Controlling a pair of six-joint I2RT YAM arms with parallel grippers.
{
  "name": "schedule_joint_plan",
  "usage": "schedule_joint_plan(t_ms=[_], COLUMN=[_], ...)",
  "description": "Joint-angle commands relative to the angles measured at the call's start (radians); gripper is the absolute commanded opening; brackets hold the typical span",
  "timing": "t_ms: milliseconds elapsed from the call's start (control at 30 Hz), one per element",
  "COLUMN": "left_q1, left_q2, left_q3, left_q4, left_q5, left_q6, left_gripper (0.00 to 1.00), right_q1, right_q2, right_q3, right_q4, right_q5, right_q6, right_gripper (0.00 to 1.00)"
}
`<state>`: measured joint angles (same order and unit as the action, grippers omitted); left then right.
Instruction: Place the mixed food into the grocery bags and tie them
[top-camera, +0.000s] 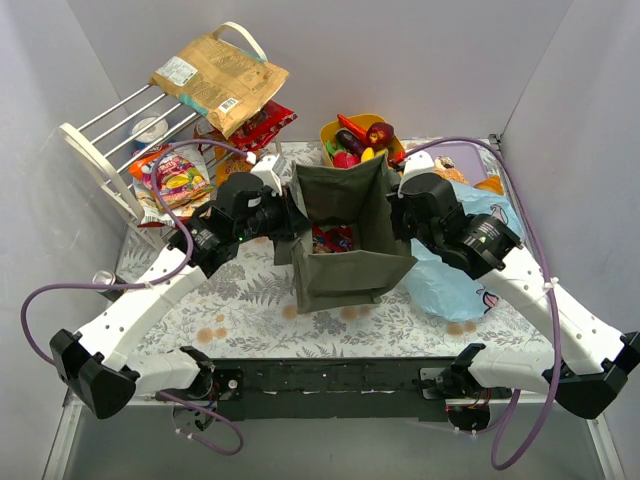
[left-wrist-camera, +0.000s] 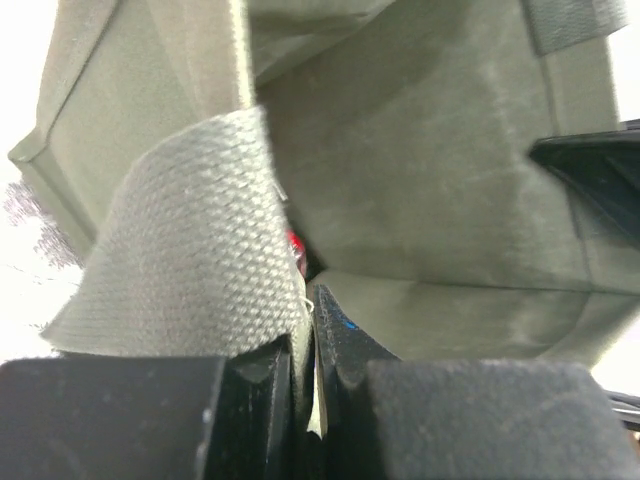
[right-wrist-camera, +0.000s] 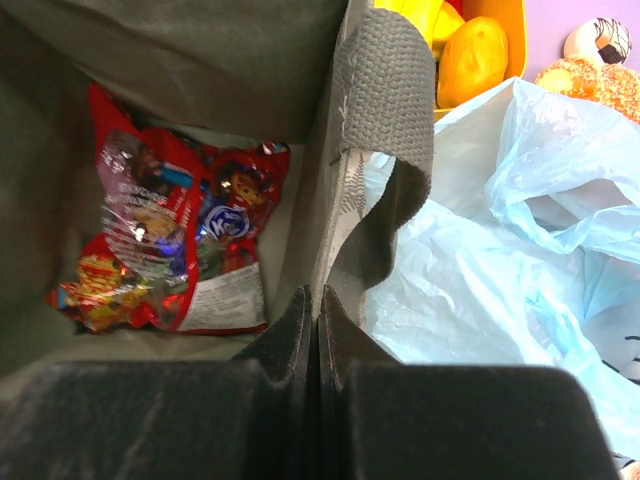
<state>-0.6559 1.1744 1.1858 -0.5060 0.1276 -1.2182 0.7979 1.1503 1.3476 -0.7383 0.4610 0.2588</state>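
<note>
1. Olive tote (top-camera: 345, 255) stands open mid-worktop (top-camera: 250, 305), betw. the 2 arms.
2. L pincer (left-wrist-camera: 305, 345): pressed together, pinching the tote's webbing strap (left-wrist-camera: 190, 260) at the left rim. Strap bulges up just above the tips.
3. R pincer (right-wrist-camera: 318, 320): pressed together on the tote's right wall, directly below the other strap (right-wrist-camera: 385, 90), which loops up and over.
4. Inside tote: two red glossy snack packets (right-wrist-camera: 170, 250), lying flat on the bottom.
5. Light-blue plastic bag (top-camera: 455, 285) is crumpled on the worktop, touching the tote's right side, partly under the R arm. Cartoon print shows near its lower edge.
6. Yellow tub (right-wrist-camera: 511, 40) sits behind the tote w/ toy fruit & veg in it: an orange (right-wrist-camera: 472, 60), plus red, purple & yellow pcs.
7. White wire rack (top-camera: 100, 140) at far left: tan paper packet (top-camera: 220, 80) on top, more snack packets (top-camera: 178, 180) lower down by its front.
8. Sprinkled toy donuts (right-wrist-camera: 590, 60) lie beyond the blue bag, near the tub.
</note>
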Motion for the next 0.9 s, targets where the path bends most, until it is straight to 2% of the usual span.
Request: schedule_joint_plan(t_ms=[0,167,200,233,267,333,367,433,533,600,633,667,700,733,767,800,867], left_q1=[0.001,0.004,0.004,0.004,0.004,0.004,0.004,0.004,0.006,0.036,0.146,0.233,0.318,0.434,0.458,0.475,0.534], left_q2=[-0.032,-0.024,-0.018,-0.013,-0.01,-0.001,0.001,0.007,0.042,0.091,0.147,0.174,0.201,0.233,0.302,0.344,0.445], left_q3=[0.137,0.055,0.054,0.058,0.066,0.116,0.141,0.201,0.346,0.496,0.553,0.602,0.691,0.737,0.791,0.914,1.003], left_q4=[-0.074,-0.072,-0.08,-0.088,-0.091,-0.112,-0.121,-0.141,-0.175,-0.213,-0.221,-0.229,-0.226,-0.23,-0.242,-0.268,-0.278], left_q5=[0.007,-0.013,-0.017,-0.04,-0.057,-0.092,-0.147,-0.207,-0.389,-0.489,-0.447,-0.348,-0.186,-0.14,-0.134,-0.138,-0.138], left_q6=[0.046,0.039,0.039,0.046,0.055,0.101,0.123,0.21,0.343,0.385,0.408,0.398,0.378,0.362,0.35,0.353,0.341], left_gripper=[0.0,0.0,0.06,0.18,0.44,0.62,0.82,0.97,0.98,0.98,0.98,0.98,0.98,0.98,0.98,0.98,0.98], right_q1=[0.0,-0.002,-0.002,-0.002,-0.002,-0.002,-0.002,-0.002,-0.002,-0.002,-0.002,-0.002,-0.002,0.0,-0.002,-0.002,-0.002], right_q2=[-0.037,-0.009,-0.001,0.008,0.009,0.012,0.012,0.006,0.002,0.0,0.0,0.0,0.003,0.003,0.006,0.006,0.006], right_q3=[0.048,0.001,-0.004,-0.013,-0.018,-0.025,-0.028,-0.031,-0.028,-0.03,-0.031,-0.033,-0.033,-0.031,-0.03,-0.03,-0.034], right_q4=[0.042,0.063,0.062,0.062,0.06,0.06,0.063,0.065,0.065,0.066,0.068,0.07,0.071,0.071,0.073,0.073,0.074], right_q5=[0.016,0.005,0.002,-0.004,-0.008,-0.016,-0.019,-0.022,-0.027,-0.027,-0.031,-0.033,-0.036,-0.044,-0.045,-0.048,-0.053], right_q6=[-0.007,-0.003,0.0,0.002,0.005,0.01,0.01,0.01,0.003,0.002,0.0,0.002,0.002,0.0,-0.003,-0.003,-0.003], right_gripper=[0.01,0.01,0.01,0.01,0.01,0.01,0.01,0.01,0.01,0.02,0.02,0.02,0.02,0.02,0.02,0.02,0.02])
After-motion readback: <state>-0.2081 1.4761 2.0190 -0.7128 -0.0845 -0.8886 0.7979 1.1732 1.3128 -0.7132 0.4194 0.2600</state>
